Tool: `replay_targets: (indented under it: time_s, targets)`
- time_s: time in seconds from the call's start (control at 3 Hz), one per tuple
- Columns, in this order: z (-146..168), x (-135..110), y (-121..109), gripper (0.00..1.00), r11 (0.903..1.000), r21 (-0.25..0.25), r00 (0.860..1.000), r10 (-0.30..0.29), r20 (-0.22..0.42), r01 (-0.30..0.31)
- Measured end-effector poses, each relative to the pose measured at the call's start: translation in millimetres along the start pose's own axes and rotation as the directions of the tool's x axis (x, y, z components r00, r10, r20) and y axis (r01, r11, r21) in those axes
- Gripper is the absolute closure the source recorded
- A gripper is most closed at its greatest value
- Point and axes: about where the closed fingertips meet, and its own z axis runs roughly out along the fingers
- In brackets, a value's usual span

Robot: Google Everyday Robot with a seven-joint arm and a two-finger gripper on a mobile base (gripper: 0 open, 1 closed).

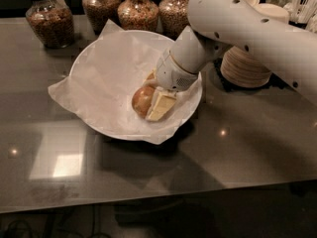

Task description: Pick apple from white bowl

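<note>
The apple (142, 101), reddish-brown with a pale yellowish patch, sits low in the white bowl (84, 58), on the side of the bowl's floor that faces the right edge of the counter (223, 148). It rests on the crinkled white paper sheet (106, 78) that lines the bowl; the sheet's corners stick out over the rim toward the left edge, the far edge and the near edge.

The gripper (154, 98) is down inside the bowl, right against the apple on its right side, with cream-coloured parts showing both behind the fruit and just beside it. Whether it is spread or pinching the apple cannot be told from this angle. The white arm (247, 29) reaches in from the far right corner, passing over the bowl's right rim.

The bowl stands toward the far edge, about midway between left and right. Behind it, along the far edge, stand glass jars (47, 21) filled with brown contents. Just right of the bowl, partly under the arm, is a stack of paper bowls (245, 66).
</note>
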Motion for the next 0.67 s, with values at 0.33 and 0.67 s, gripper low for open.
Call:
replay_targets:
  time_s: [0.33, 0.67]
  targets:
    - [0.1, -0.1, 0.1, 1.0, 1.0, 0.0, 1.0, 0.0, 0.0, 0.0]
    - [-11.7, -12.3, 1.6, 1.0, 0.9996, 0.021, 0.997, -0.019, 0.072, 0.017]
